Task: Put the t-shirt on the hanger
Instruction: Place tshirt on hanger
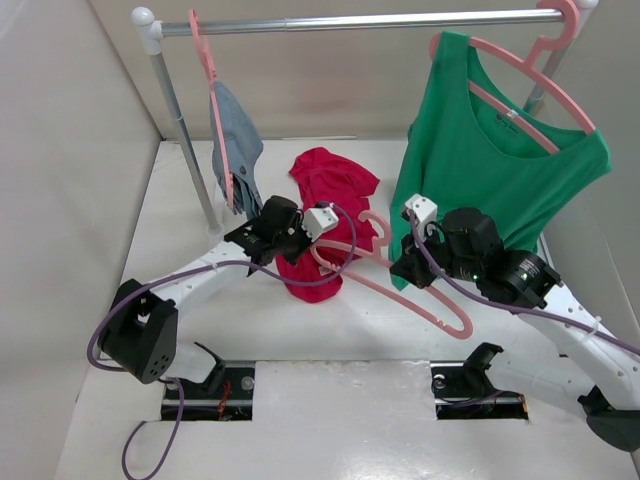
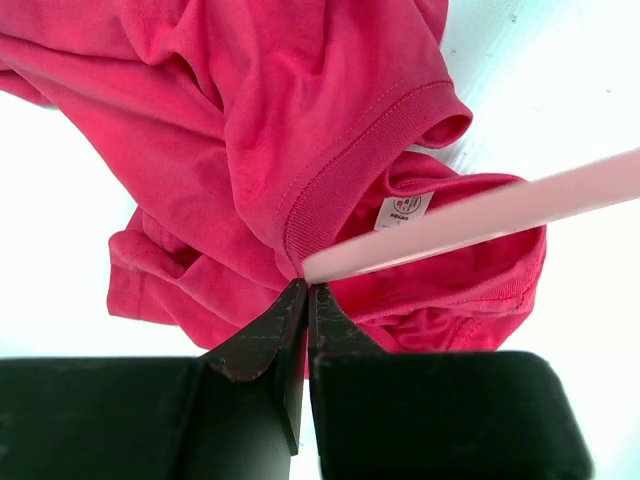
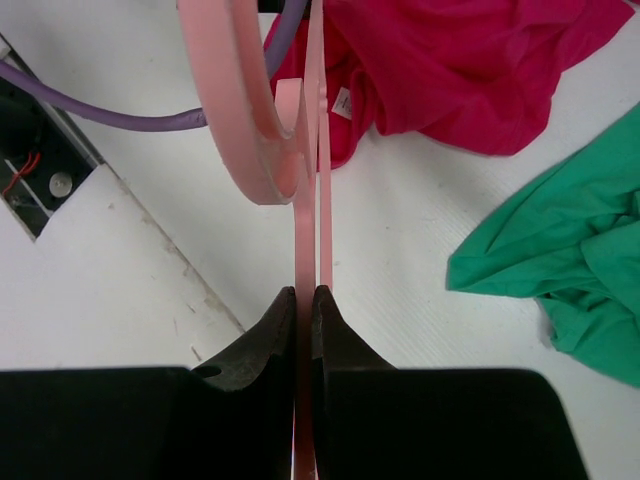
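**Both grippers clamped: one on the t-shirt collar, one on the hanger.**

The crimson t-shirt lies crumpled mid-table, its near end bunched under the left gripper. That gripper's jaws are pinched together on the ribbed collar, with the white neck label at 4 o'clock of the fingertips. The right gripper has its jaws squeezed onto a thin bar of the pink hanger, which runs from the shirt's neck out toward 4 o'clock. One arm tip touches the collar rib. A green tank top hangs from the rail at 2 o'clock of the shirt, and a blue-grey garment at 10 o'clock.
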`<state>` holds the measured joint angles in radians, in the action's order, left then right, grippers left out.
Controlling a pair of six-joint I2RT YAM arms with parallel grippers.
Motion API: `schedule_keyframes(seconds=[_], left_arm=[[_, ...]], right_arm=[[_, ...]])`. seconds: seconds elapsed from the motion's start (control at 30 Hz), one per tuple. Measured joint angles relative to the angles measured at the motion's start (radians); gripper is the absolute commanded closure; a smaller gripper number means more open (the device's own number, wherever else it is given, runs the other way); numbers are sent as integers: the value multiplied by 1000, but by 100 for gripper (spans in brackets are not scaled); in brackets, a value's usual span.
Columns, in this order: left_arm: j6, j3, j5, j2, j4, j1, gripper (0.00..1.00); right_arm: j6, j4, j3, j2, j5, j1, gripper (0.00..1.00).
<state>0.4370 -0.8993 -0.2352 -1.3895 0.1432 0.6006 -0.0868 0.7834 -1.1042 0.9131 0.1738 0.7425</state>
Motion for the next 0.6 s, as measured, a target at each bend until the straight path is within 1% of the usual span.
schedule_keyframes(seconds=[0.33, 0.6], left_arm=[[-2, 0, -2, 0, 1, 0, 100], [-46, -17, -37, -1, 16, 0, 100]], right_arm=[[2, -13, 10, 25, -45, 12, 100], [-17, -124, 131, 32, -36, 19, 100]])
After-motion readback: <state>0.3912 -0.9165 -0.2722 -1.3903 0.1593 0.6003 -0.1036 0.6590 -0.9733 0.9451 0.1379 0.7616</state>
